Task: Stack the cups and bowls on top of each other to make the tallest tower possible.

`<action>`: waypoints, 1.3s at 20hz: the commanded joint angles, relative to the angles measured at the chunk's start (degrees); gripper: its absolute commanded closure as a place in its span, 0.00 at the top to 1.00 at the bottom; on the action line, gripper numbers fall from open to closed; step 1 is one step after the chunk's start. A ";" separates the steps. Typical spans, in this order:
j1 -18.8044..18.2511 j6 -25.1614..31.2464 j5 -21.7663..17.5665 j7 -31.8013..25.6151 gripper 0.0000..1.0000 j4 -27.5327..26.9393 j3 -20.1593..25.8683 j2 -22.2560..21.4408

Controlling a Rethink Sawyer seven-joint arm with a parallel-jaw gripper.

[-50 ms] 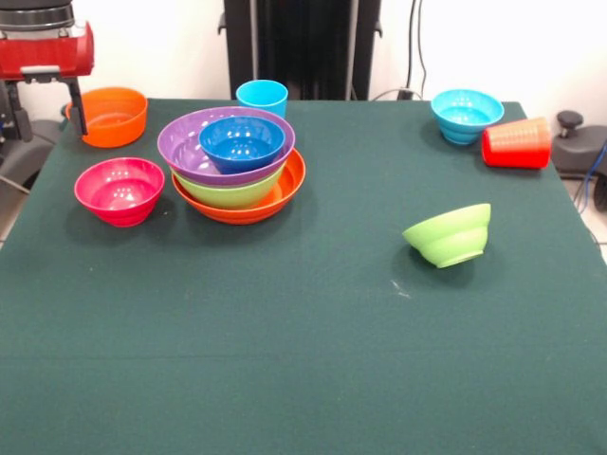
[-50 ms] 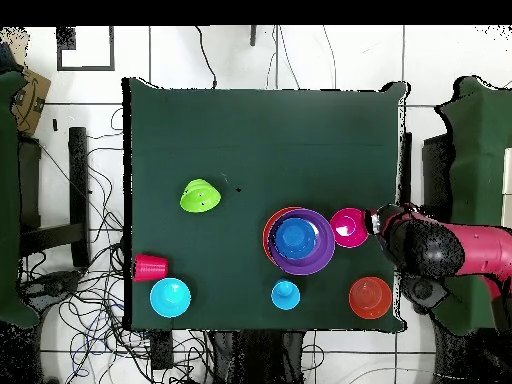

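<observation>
Four bowls are already nested in the tower [image 1: 237,166]: orange, lime, purple, with dark blue on top. My hand [image 2: 378,222] hangs at the bench [image 1: 303,360] edge; it is open and holding nothing. Nearest it sits the magenta bowl [image 1: 119,190], upright, with the small orange bowl [image 1: 112,116] close by; either seems the likely next pick. I would grip one by the rim, lift clear and lower it centred over the dark blue bowl [image 1: 243,142]. Beyond the tower stands the blue cup [image 1: 262,97]. Farther off, the small lime bowl [image 1: 449,234] lies tilted. Farthest are the light blue bowl [image 1: 467,115] and the red cup [image 1: 517,143] on its side.
</observation>
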 commanded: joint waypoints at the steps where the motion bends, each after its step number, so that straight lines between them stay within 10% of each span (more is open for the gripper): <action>1: 2.67 0.98 -2.39 -13.17 1.00 -2.60 1.24 3.53; 26: 2.44 0.34 -3.94 -13.43 1.00 -1.67 1.78 3.61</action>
